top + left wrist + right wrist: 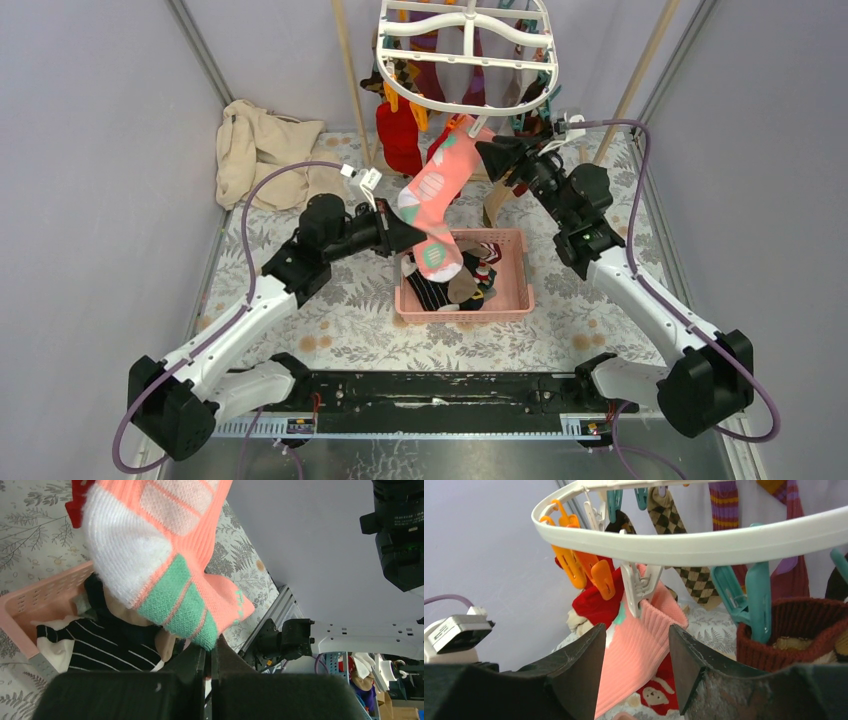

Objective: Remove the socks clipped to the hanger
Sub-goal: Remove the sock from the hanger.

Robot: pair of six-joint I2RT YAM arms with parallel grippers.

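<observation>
A coral-pink sock [435, 190] with green and white patches hangs slanted from a white clip [639, 587] on the white oval hanger [470, 108]. My left gripper [214, 650] is shut on the edge of its foot, over the basket. My right gripper [636, 630] is open just under the hanger's rim [724, 542], its fingers on either side of the sock's ribbed cuff [639, 645] without pressing it. More socks stay clipped: a red one [594, 602], a brown argyle one [689, 575] and a dark red knit one [794, 625]. Orange clips [574, 565] and a teal clip [754, 597] hang from the rim.
A pink slotted basket [515, 290] under the sock holds several loose socks, one of them black with stripes [100, 645]. A beige cloth [255, 150] lies at the back left. Wooden poles [350, 80] rise on both sides of the hanger. Grey walls close in left and right.
</observation>
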